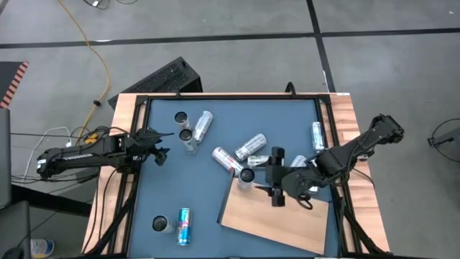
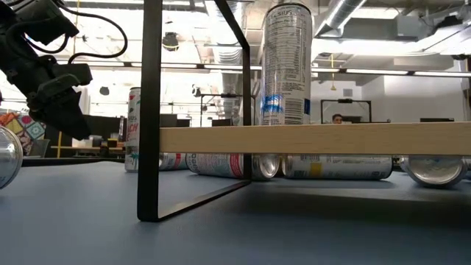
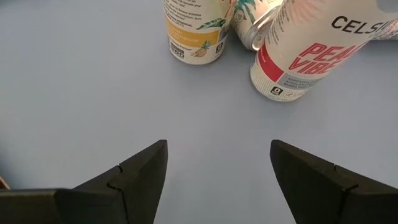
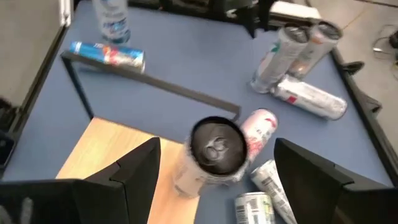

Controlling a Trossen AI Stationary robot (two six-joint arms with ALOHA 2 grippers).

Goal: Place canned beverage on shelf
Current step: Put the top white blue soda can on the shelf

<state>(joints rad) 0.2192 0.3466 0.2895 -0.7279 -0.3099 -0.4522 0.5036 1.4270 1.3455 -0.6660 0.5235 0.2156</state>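
A tall silver beverage can (image 1: 246, 175) stands upright on the far-left corner of the shelf, a light-brown wooden board (image 1: 277, 219); the low view shows the can (image 2: 285, 62) on the board's edge (image 2: 316, 140). My right gripper (image 1: 264, 178) hovers open to the right of the can (image 4: 214, 149), its fingers pointing at it and clear of it. My left gripper (image 1: 162, 147) waits open at the table's left side, low over bare tabletop (image 3: 217, 149), facing two upright cans (image 3: 194, 28) (image 3: 305, 56).
The board rides on a black metal frame (image 2: 151, 110), with cans lying behind it (image 2: 221, 163). More cans lie loose mid-table (image 1: 250, 146) (image 1: 226, 160) and far right (image 1: 317, 135). A blue can (image 1: 184, 226) lies near the front left beside an upright one (image 1: 159, 224).
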